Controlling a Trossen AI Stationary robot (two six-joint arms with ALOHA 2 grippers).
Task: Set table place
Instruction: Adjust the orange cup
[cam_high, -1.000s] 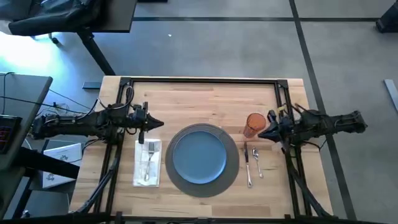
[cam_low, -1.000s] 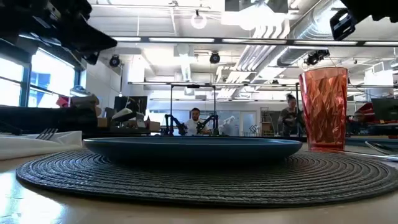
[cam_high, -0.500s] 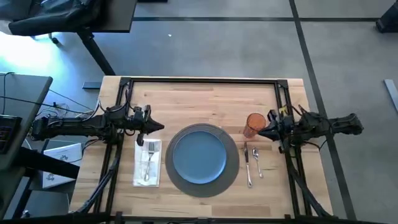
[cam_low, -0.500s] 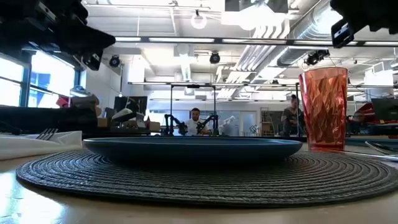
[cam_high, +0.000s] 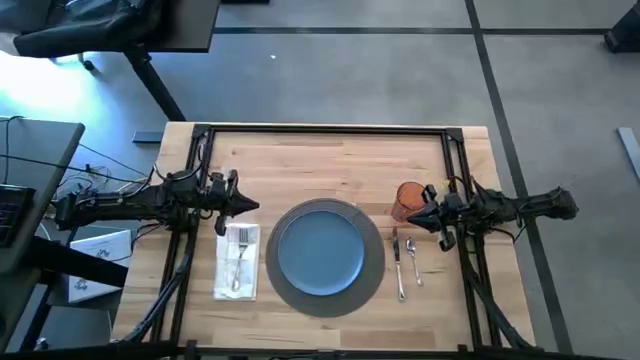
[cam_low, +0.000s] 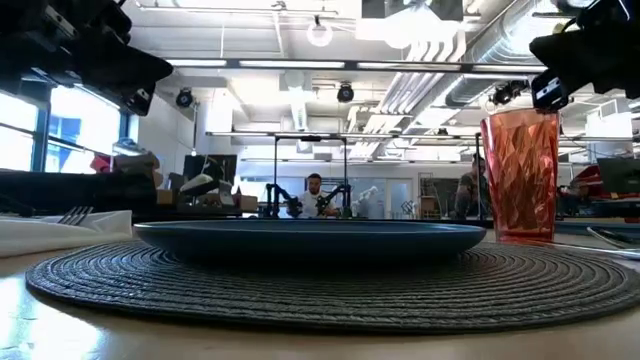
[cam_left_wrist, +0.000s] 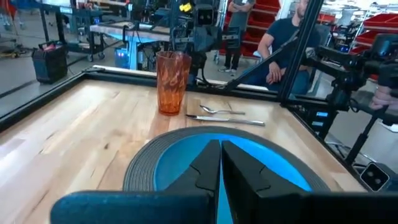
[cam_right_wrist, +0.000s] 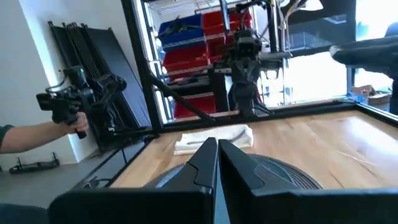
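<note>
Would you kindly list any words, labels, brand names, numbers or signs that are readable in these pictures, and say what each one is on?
No text can be read in any view.
The blue plate, placemat, orange glass, napkin and table bear no visible print.
The red and blue bins beyond the table in the right wrist view show no legible labels.
</note>
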